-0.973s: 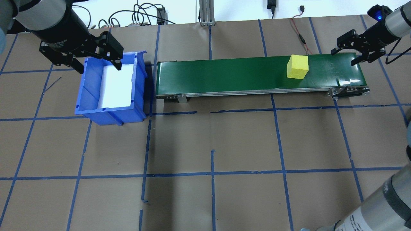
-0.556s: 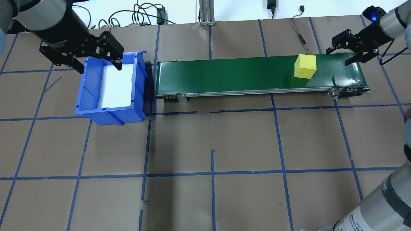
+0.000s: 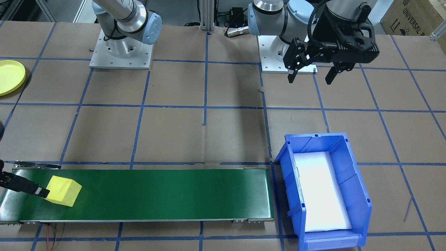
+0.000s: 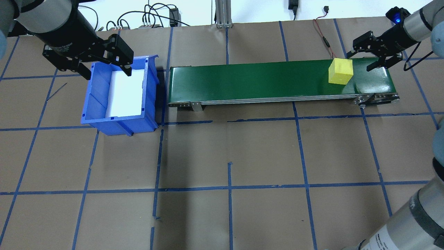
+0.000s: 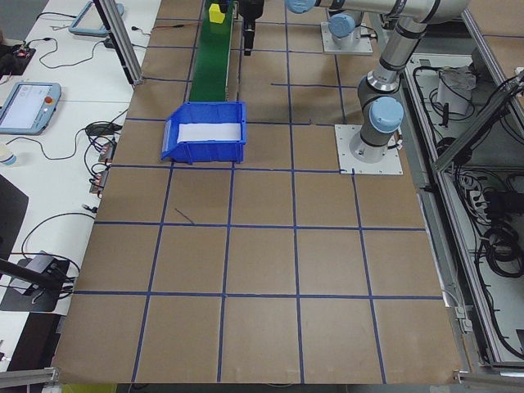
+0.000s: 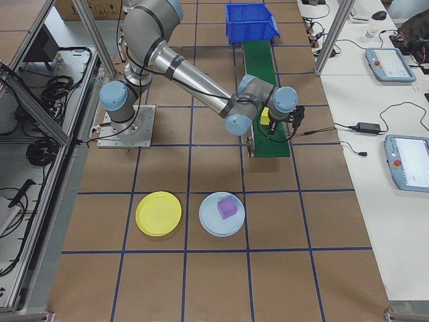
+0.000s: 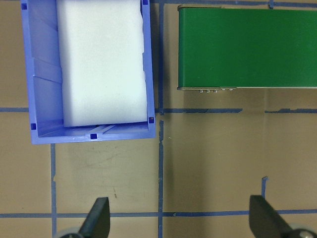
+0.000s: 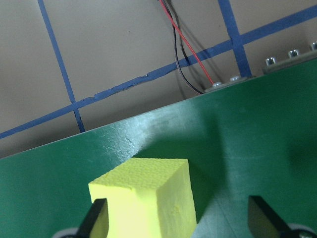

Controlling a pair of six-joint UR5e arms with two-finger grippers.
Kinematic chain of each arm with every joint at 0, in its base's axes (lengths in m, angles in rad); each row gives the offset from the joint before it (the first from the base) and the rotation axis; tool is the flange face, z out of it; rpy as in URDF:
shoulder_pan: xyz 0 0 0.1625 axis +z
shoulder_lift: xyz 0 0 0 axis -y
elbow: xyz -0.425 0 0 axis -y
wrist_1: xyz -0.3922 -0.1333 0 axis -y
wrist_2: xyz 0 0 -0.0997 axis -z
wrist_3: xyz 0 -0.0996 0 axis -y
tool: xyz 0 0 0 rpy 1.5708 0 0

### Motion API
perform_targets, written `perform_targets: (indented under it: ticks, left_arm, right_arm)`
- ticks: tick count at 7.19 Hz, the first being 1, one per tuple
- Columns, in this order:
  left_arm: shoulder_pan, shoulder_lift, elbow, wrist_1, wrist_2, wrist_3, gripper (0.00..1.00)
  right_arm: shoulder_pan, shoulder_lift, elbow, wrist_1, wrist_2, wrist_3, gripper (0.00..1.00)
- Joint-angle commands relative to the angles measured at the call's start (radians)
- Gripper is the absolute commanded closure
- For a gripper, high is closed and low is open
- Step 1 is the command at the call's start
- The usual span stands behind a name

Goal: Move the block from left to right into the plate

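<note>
In the overhead view the block point(image 4: 340, 71) sits on the belt point(image 4: 249, 81) near its right end, just left of the open, empty right hand point(image 4: 365, 60); the left hand point(image 4: 104, 71), also open and empty, hangs far off over the bin point(image 4: 119, 122). In the right wrist view the block lies between the spread fingers point(image 8: 261, 214), off-centre toward the left one. In the right side view the plate point(image 6: 159, 213) lies on the counter, well apart from the belt, so the right arm is the nearer to both.

Yellow foam block point(image 4: 340, 71) sits on the belt; yellow plate point(image 6: 159, 213) lies empty.
</note>
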Motion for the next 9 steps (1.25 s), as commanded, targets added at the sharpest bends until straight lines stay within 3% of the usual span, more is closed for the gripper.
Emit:
perform_targets:
  ticks: [1, 3, 5, 6, 7, 8, 9]
  left_arm:
    - [0.0, 0.0, -0.001, 0.001, 0.0, 0.0, 0.0]
    - [0.0, 0.0, -0.001, -0.001, 0.0, 0.0, 0.0]
    - [0.002, 0.0, -0.001, 0.001, 0.0, 0.0, 0.0]
    - [0.0, 0.0, -0.001, 0.001, 0.0, 0.0, 0.0]
    - [0.0, 0.0, -0.001, 0.001, 0.0, 0.0, 0.0]
    - [0.002, 0.0, -0.001, 0.001, 0.0, 0.0, 0.0]
    - [0.002, 0.0, -0.001, 0.001, 0.0, 0.0, 0.0]
  right_arm:
    - [0.01, 0.001, 0.003, -0.011, -0.001, 0.003, 0.0]
    - [0.01, 0.017, 0.004, -0.064, -0.003, 0.003, 0.0]
    - [0.01, 0.023, 0.035, -0.069, -0.063, 0.003, 0.0]
    - [0.01, 0.026, 0.033, -0.071, -0.063, 0.003, 0.0]
    - [0.008, 0.027, 0.039, -0.075, -0.089, -0.001, 0.08]
    - [0.008, 0.017, 0.039, -0.069, -0.204, -0.01, 0.39]
    - [0.008, -0.005, 0.039, -0.068, -0.242, -0.029, 0.56]
